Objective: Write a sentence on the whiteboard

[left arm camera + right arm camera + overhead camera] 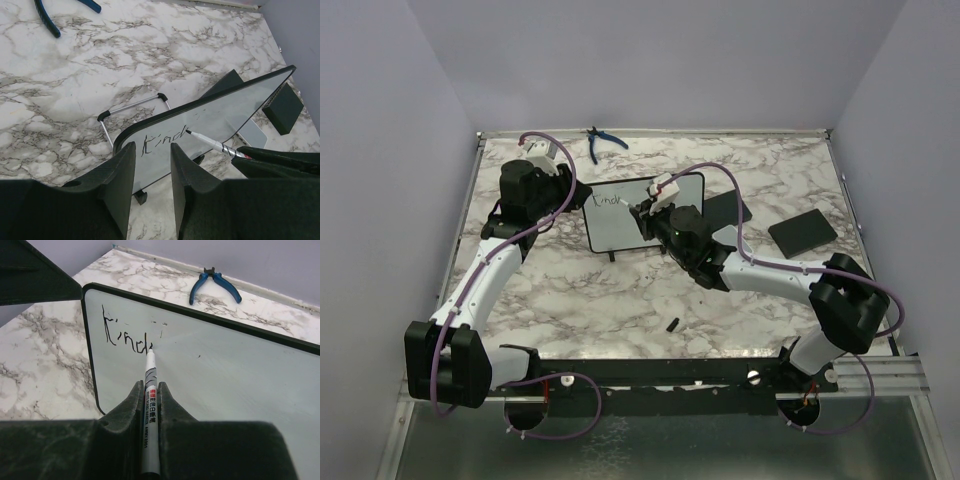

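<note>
The whiteboard [615,230] stands tilted on its feet at the table's middle back; it also shows in the left wrist view [225,110] and the right wrist view [225,365]. Black handwriting reading "Kind" [125,340] sits at its upper left, also in the left wrist view [162,141]. My right gripper [150,384] is shut on a white marker [150,375], whose tip touches the board just after the "d". My left gripper [152,147] is partly open at the board's left edge, with the board's corner showing between its fingers.
Blue-handled pliers [603,143] lie at the back edge. A black pad [803,231] lies at the right and another [725,210] behind the board. A small black cap [673,323] lies near the front. The board's wire stand [132,105] sticks out behind it.
</note>
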Motion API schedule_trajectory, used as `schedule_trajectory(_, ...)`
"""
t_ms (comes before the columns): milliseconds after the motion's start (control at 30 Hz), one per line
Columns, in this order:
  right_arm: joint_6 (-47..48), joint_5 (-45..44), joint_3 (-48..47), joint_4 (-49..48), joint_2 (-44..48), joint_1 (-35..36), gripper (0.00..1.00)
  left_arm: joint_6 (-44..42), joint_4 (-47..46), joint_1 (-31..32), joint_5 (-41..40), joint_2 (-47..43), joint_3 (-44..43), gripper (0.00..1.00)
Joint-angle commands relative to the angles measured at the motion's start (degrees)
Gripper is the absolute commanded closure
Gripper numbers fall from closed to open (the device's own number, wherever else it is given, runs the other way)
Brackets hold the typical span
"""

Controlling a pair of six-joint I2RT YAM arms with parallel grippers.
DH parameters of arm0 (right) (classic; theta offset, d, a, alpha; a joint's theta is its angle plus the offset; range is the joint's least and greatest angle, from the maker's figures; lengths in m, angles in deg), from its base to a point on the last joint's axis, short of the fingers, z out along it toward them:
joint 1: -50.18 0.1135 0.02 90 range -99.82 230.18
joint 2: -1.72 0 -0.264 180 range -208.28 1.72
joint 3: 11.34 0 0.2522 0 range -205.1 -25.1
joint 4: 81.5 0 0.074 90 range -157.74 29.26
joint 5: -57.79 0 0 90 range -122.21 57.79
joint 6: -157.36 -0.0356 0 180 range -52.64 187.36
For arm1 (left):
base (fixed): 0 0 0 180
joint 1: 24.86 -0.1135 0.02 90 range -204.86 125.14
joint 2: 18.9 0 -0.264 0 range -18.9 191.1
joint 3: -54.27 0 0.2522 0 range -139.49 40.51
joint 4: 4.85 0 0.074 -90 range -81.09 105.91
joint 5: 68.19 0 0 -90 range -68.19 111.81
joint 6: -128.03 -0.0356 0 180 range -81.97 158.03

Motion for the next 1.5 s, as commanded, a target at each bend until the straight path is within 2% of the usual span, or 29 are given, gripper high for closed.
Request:
schedule_trajectory(0, -1.1, -1.5, 0.7, 0.2, -0.6, -0.2, 1.00, -0.8, -0.5, 0.3, 0.5, -1.4, 0.5, 0.65)
schedule_trajectory(667, -2.4, -1.8, 1.9, 0.9, -0.3, -0.2, 1.00, -0.8, -0.5, 0.4, 0.7, -1.8, 0.4, 0.65)
schedule_trajectory(1467, -0.6, -4.1, 1.1, -3.9, 1.5, -0.2, 1.00, -0.9, -0.5, 0.5, 0.5, -1.8, 0.5, 0.65)
